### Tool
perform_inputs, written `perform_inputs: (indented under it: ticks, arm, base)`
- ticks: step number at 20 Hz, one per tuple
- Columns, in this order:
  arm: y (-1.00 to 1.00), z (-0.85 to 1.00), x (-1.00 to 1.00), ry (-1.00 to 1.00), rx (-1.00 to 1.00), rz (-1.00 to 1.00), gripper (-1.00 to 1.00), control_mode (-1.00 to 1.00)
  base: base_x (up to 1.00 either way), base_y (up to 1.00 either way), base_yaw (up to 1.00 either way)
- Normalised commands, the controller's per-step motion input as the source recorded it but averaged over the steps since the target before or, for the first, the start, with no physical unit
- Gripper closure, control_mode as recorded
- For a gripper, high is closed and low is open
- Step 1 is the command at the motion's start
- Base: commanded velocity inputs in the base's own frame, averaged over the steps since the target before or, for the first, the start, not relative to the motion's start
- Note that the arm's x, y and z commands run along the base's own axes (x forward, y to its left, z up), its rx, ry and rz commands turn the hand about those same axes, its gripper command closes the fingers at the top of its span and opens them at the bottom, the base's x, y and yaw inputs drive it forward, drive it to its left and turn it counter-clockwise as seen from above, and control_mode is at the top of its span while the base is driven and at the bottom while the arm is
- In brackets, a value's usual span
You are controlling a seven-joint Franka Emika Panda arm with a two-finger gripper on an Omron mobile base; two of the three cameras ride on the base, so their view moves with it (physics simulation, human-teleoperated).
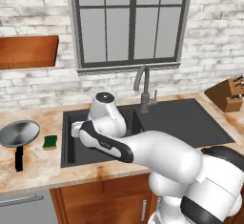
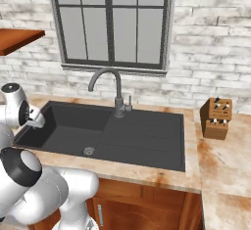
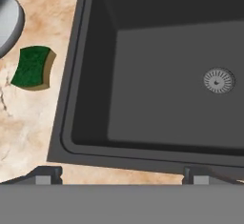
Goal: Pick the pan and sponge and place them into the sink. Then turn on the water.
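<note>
Marble counter bears a green-topped sponge (image 3: 32, 67) beside the black sink (image 3: 76, 66); end effector (image 3: 121, 175) released.

pan (image 1: 20, 133): on counter (image 1: 43, 163), at 9 o'clock of sponge
sponge (image 1: 50, 142): between pan and sink (image 1: 190, 123)
tap (image 1: 143, 88): at 12 o'clock of sink
knife block (image 2: 216, 118): at 3 o'clock of sink

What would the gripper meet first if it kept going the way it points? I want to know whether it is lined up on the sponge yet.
Probably the sink basin's floor; the sponge lies off to the side.
</note>
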Motion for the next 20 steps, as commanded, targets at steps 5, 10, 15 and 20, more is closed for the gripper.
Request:
perform_inputs:
  ticks: [5,10,15,20]
  arm:
    - [0.47,-0.05,0.12,0.01,0.0,0.0,-1.0,-1.0]
    - [0.45,0.0,0.01,0.0,0.0,0.0,-1.0,-1.0]
    - [0.42,0.0,0.09,0.0,0.0,0.01,-1.0,-1.0]
    - [0.32,0.0,0.04,0.0,0.0,0.04,-1.0,-1.0]
  base:
    - [0.0,0.0,0.0]
    - [0.0,0.0,0.0]
    - [0.0,0.0,0.0]
    - [0.0,0.0,0.0]
